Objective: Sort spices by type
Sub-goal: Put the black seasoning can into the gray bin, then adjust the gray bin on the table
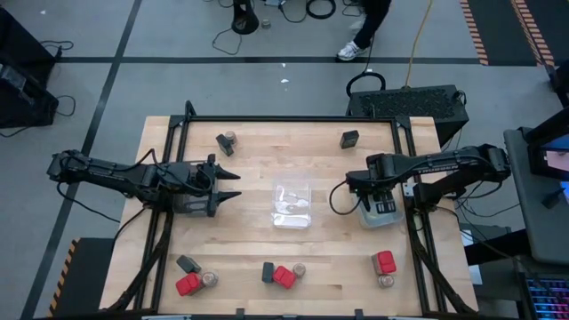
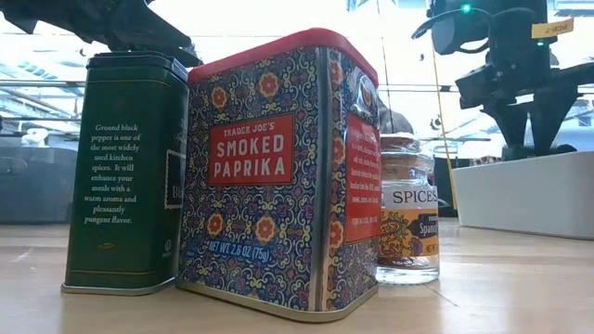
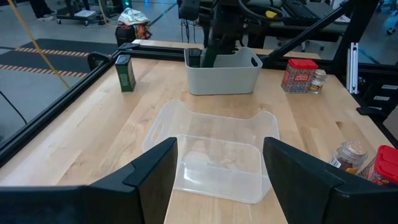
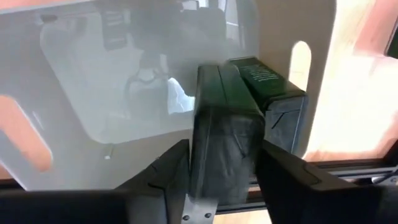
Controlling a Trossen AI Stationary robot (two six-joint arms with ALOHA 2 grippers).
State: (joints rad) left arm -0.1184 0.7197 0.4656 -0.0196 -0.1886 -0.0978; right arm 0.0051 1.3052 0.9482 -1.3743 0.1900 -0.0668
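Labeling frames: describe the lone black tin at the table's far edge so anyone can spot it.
On the wooden table, look along the far edge, right of centre. The black tin stands there alone, beyond the grey tray; the other far-edge black tin has a jar beside it.

From above, the right pincer is hidden by its own wrist, down in the grey tray; what it grips cannot be told there. At counter level, the black pepper tin is partly covered by the paprika tin, which also hides part of the spice jar. In the left wrist view, a red box is cut off at the picture's edge. A person shows only as legs.
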